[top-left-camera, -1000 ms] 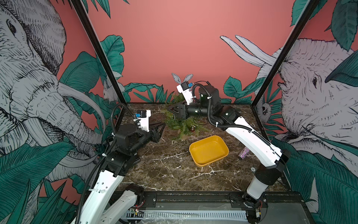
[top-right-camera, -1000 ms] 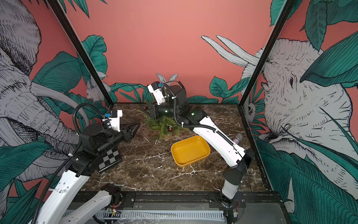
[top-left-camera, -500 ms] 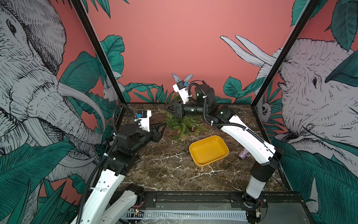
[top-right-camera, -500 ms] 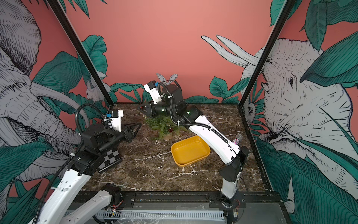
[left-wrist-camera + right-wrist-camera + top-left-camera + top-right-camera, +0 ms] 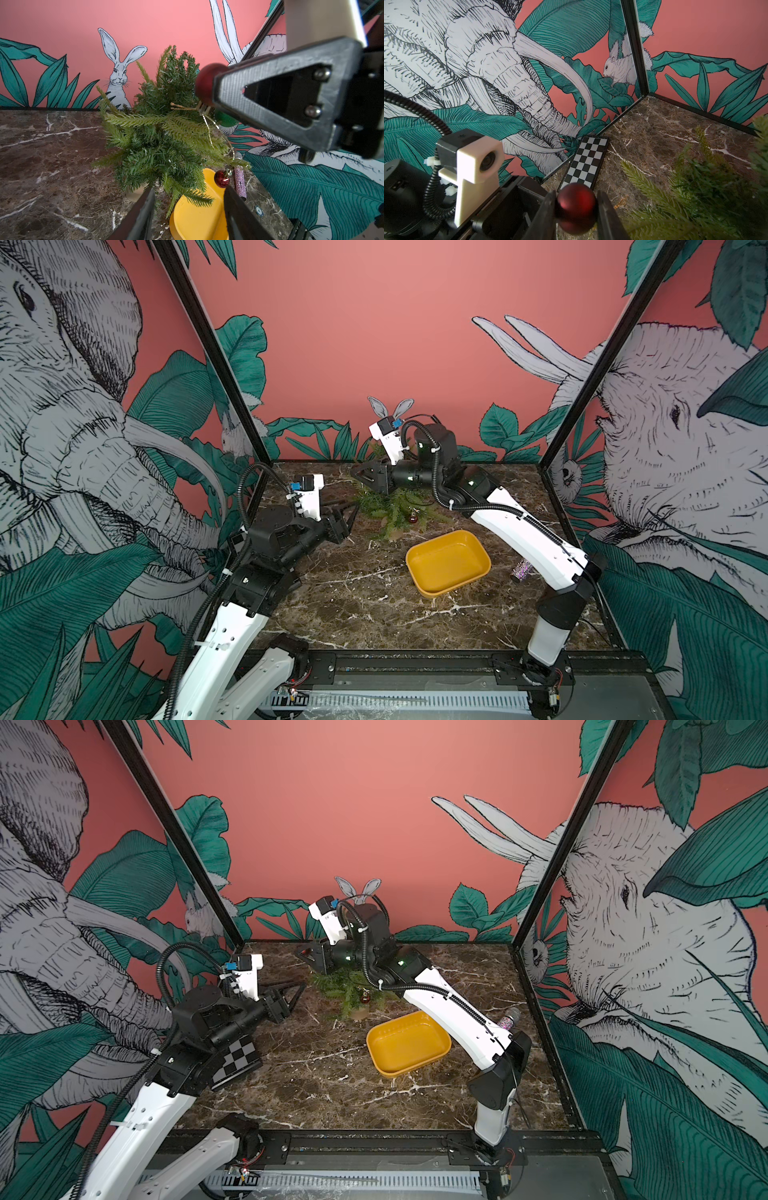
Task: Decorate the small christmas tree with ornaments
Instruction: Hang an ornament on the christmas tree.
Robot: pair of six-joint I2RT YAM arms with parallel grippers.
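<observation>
The right gripper (image 5: 356, 475) is clamping a dark-red ball (image 5: 576, 207) beside the small christmas tree (image 5: 390, 510). The left gripper (image 5: 297, 984) is hovering nearby, fingers standing apart, empty.

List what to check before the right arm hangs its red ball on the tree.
1. Dark-red ball clamped in right gripper: ok.
2. Its gold string hooked over a branch of the small christmas tree: cannot tell.
3. Left gripper open, empty: ok.
4. Other red ball hanging on a lower branch: ok.
5. Green ball hung: cannot tell, partly hidden behind the right gripper.
</observation>
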